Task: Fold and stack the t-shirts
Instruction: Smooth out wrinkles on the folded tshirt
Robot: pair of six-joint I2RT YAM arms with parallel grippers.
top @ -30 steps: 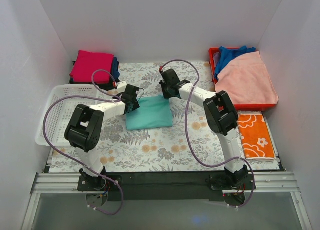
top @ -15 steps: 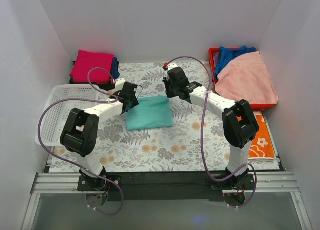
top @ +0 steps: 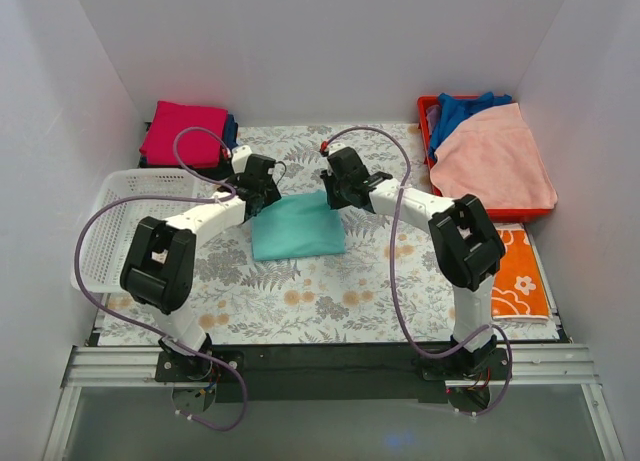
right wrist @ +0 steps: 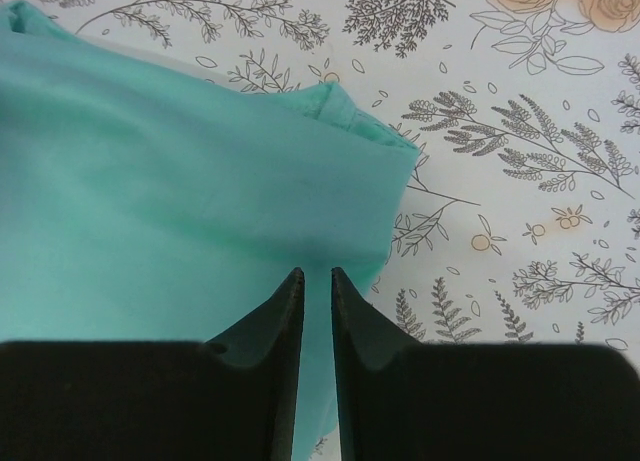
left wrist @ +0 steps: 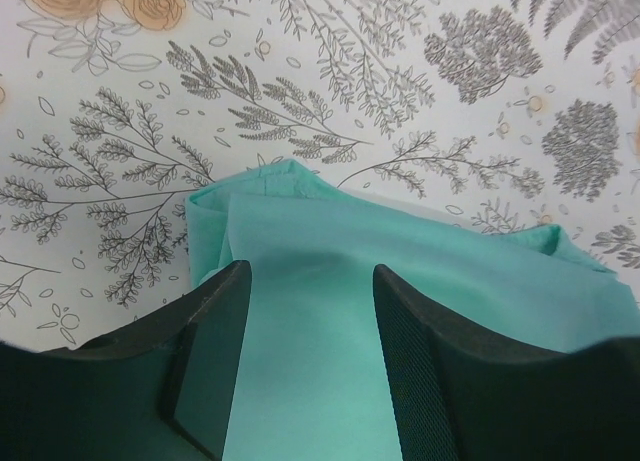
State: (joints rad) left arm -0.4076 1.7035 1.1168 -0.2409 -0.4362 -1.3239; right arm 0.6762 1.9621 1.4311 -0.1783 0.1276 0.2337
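A folded mint-teal t-shirt (top: 298, 227) lies flat on the floral tablecloth at the table's middle. My left gripper (top: 263, 195) is at its back left corner. In the left wrist view it (left wrist: 310, 281) is open, with its fingers (left wrist: 215, 341) over the teal cloth (left wrist: 400, 251) and nothing between them. My right gripper (top: 336, 195) is at the shirt's back right corner. In the right wrist view it (right wrist: 316, 276) has its jaws almost together over the teal cloth (right wrist: 180, 171) near its edge, with no cloth pinched. A stack of folded shirts (top: 186, 134), magenta over dark blue and black, sits at the back left.
A white mesh basket (top: 108, 227) stands at the left edge. A red bin (top: 428, 131) at the back right holds blue cloth and a pink towel (top: 495, 159). An orange flowered towel (top: 511, 271) lies at the right.
My right gripper pulled back from the shirt and then came back to its back right corner. My left gripper shifted a little toward the back. The shirt has not moved.
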